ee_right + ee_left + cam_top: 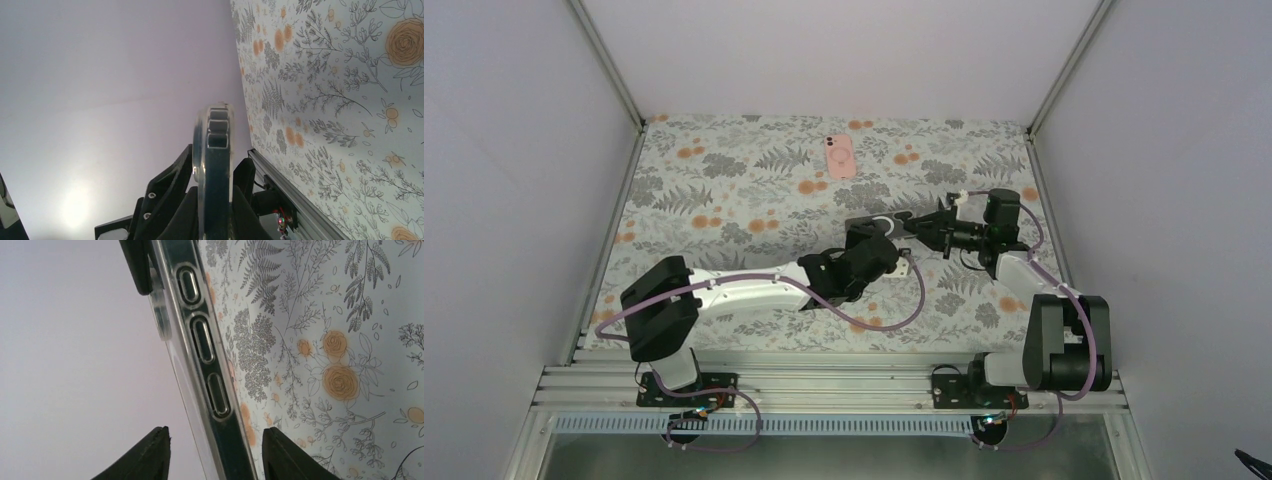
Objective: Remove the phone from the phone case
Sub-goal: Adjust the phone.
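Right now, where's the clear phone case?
Top view, right of centre: the clear phone case hangs over the floral table in the right claw, left claw straddling its other end.

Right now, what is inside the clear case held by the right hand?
A dark phone fills the clear case; it shows through the side wall. The right hand covers part of it, and its screen side cannot be seen.

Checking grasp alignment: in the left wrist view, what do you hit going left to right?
One gripper finger → clear-cased phone → the other finger → floral table cover.
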Motion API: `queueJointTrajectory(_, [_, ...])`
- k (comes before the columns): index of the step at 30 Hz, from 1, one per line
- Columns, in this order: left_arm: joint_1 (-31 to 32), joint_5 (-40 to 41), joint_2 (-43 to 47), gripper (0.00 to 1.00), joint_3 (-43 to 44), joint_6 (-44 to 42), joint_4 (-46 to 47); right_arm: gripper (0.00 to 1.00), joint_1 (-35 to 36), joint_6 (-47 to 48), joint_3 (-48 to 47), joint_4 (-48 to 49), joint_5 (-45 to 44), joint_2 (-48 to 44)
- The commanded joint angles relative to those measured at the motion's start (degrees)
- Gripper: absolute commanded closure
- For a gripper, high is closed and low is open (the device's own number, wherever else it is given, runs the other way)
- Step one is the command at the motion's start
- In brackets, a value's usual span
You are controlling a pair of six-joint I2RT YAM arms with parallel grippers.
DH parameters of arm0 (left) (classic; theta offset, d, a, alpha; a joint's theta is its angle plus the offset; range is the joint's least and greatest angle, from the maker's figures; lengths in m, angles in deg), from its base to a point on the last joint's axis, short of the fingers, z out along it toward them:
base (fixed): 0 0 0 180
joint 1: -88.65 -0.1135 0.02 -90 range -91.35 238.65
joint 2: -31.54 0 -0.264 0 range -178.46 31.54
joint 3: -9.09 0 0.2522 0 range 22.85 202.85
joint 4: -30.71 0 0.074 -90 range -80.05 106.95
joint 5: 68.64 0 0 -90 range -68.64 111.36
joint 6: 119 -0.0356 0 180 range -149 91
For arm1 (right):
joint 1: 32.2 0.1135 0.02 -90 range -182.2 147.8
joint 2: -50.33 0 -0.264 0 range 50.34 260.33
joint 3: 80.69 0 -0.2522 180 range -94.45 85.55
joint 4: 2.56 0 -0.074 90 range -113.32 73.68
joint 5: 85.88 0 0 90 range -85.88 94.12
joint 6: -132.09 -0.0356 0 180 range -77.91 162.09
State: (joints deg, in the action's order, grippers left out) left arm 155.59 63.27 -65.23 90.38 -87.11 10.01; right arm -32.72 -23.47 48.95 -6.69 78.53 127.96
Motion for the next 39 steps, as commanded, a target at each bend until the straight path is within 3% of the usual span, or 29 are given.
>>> queueJointTrajectory(1, [0.17,2.63,-0.78,0.57,-0.50,-1.77,4.24,0.96,-0.37,-0.91,0.19,1.68,3.74,-1.19])
queueJointTrajectory(7, [-0.17,2.83,-0.58,0.73,-1.22,-2.35,5.55,0.96,-0.31,0.15,0.19,0.39,3.12,-1.75])
queueJointTrajectory(13, [-0.98,2.42,0.31,0.97,-1.08,-2.90,6.08,0.94,-0.37,0.43,0.00,-0.28,2.47,-1.73])
queueJointTrajectory(17, [-1.25,0.95,1.37,0.98,-0.65,-1.88,4.33,0.91,-0.37,3.21,-0.93,-1.94,0.86,-2.70])
queueJointTrajectory(19, [-1.59,0.13,1.81,0.98,-0.25,-0.95,3.26,0.79,-0.37,4.38,-1.53,-2.70,0.21,-3.27])
queueJointTrajectory(23, [-2.72,-2.27,2.35,0.98,0.86,1.43,0.72,0.26,-0.81,8.41,-4.26,-4.86,-0.66,-3.89])
queueJointTrajectory(26, [-4.10,-4.17,2.53,0.98,2.05,4.09,-1.93,0.01,-1.13,11.77,-6.69,-7.06,-1.41,-4.11])
queueJointTrajectory(33, [-7.62,-11.46,3.38,0.98,7.74,12.83,-10.59,0.01,-2.20,19.13,-10.81,-10.93,-3.68,-4.52])
queueJointTrajectory(39, [-11.13,-21.26,4.09,0.98,16.44,21.00,-19.95,0.01,-2.16,35.49,-22.00,-20.49,-7.55,-4.44])
